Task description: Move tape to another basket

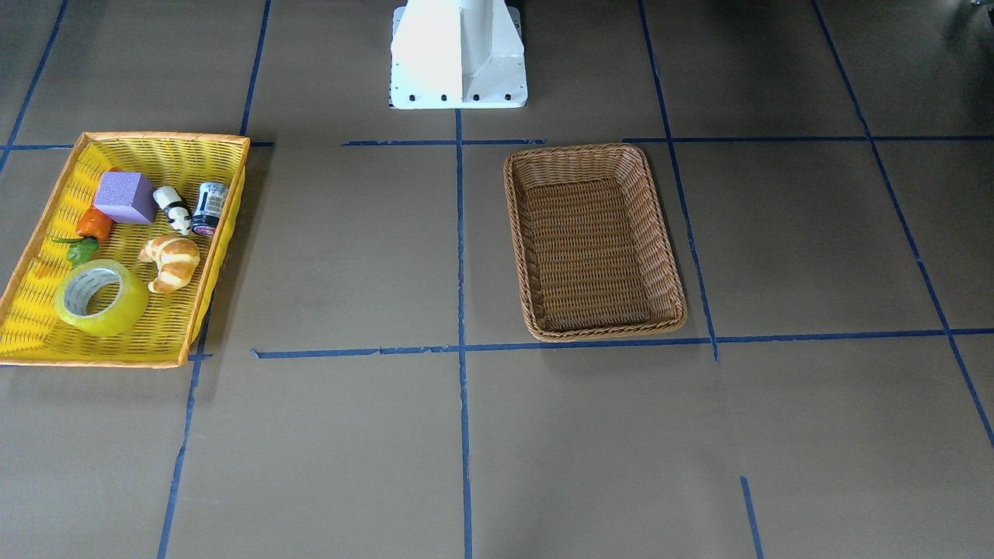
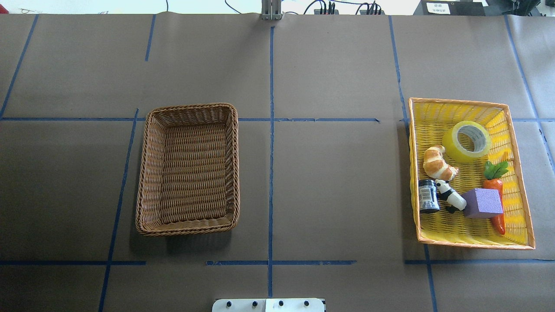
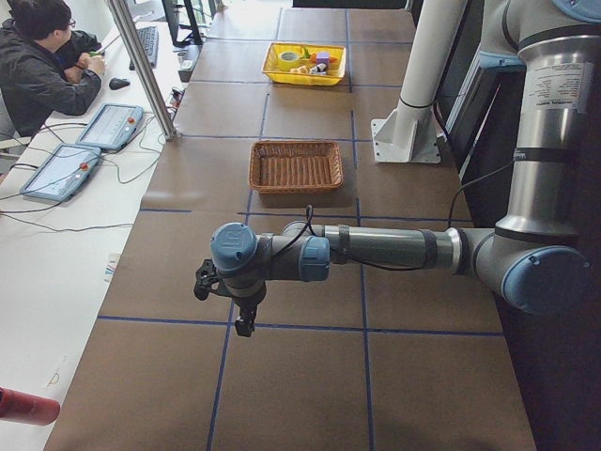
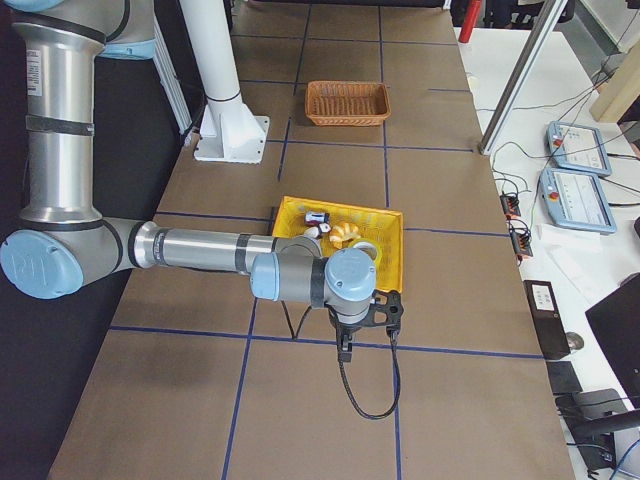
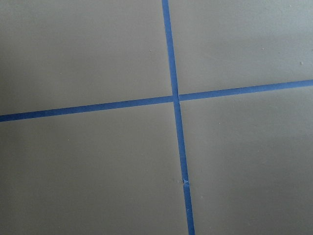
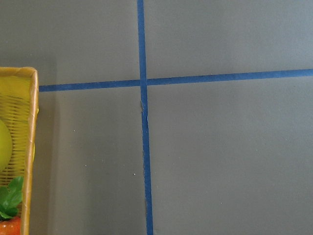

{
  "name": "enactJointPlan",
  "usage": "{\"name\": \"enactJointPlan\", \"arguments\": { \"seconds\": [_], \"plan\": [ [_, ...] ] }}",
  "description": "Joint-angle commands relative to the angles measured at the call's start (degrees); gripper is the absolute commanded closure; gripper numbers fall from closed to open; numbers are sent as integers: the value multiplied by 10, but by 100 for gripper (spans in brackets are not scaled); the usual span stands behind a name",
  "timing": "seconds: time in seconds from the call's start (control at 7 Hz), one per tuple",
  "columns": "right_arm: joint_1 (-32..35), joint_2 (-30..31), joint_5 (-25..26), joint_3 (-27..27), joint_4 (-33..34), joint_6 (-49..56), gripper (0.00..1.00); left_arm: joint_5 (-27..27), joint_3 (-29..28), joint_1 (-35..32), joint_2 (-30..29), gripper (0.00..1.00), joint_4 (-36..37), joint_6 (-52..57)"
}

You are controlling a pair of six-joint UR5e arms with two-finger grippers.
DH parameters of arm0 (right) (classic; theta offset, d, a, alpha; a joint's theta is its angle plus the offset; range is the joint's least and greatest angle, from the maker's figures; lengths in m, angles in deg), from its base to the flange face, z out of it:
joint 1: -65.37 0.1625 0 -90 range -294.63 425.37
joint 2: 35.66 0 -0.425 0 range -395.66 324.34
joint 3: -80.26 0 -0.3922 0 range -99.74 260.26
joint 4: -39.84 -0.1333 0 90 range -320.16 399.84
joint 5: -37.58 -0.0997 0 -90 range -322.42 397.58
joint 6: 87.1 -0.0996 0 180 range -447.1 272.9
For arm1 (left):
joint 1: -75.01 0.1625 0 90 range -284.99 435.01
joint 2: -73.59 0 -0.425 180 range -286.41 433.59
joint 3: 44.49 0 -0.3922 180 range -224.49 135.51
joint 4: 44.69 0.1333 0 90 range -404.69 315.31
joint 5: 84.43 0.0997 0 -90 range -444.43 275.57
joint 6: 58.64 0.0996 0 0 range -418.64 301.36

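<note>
Toward the surface's right edge, the tape (image 2: 467, 141) lies hole-up in the yellow basket (image 2: 457, 102), at its far end, just beside a croissant (image 2: 439, 164). The brown basket (image 2: 193, 106) sits left of the middle. The left gripper (image 3: 246, 323) and right gripper (image 4: 345, 350) hang above the surface near its left and right edges. Both are open.

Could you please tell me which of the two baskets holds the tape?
The yellow mesh basket holds the tape, beside a croissant; the brown wicker basket holds nothing.
</note>
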State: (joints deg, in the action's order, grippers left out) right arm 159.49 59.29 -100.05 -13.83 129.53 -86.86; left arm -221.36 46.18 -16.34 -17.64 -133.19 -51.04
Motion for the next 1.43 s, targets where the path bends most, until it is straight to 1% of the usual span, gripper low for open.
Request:
{"name": "enactJointPlan", "arguments": {
  "seconds": [0.0, 0.14, 0.29, 0.43, 0.57, 0.71, 0.86, 1.0, 1.14, 1.29],
  "plan": [
    [-9, -10, -1, -6, -1, -2, 0, 0, 2, 3, -2, 0, 0, -2],
    [-36, -14, 3, -33, 0, -31, 0, -1, 2, 3, -2, 0, 0, -2],
    [-85, -26, 5, -56, 0, -139, 0, -1, 3, 3, -3, 0, 0, -2],
    [-109, -63, -2, -57, 3, -196, 0, -1, 3, 4, -3, 0, -1, -2],
    [-135, -86, -2, -54, 4, -199, 0, -1, 3, 4, -3, 0, -1, -2],
    [-179, -113, 6, -51, 4, -201, 0, -1, 3, 4, -3, 0, -1, 0],
    [-210, -116, 24, -49, 0, -202, 0, -1, 2, 4, -3, 0, -1, 0],
    [-227, -116, 36, -50, -1, -218, 0, -1, 1, 4, -3, 0, -1, 0],
    [-236, -111, 42, -48, -30, -227, 0, -1, 2, 4, -3, 0, -1, 0],
    [-244, -108, 51, -35, -71, -265, 0, -1, 2, 4, -3, 0, -1, 0]
  ]
}}
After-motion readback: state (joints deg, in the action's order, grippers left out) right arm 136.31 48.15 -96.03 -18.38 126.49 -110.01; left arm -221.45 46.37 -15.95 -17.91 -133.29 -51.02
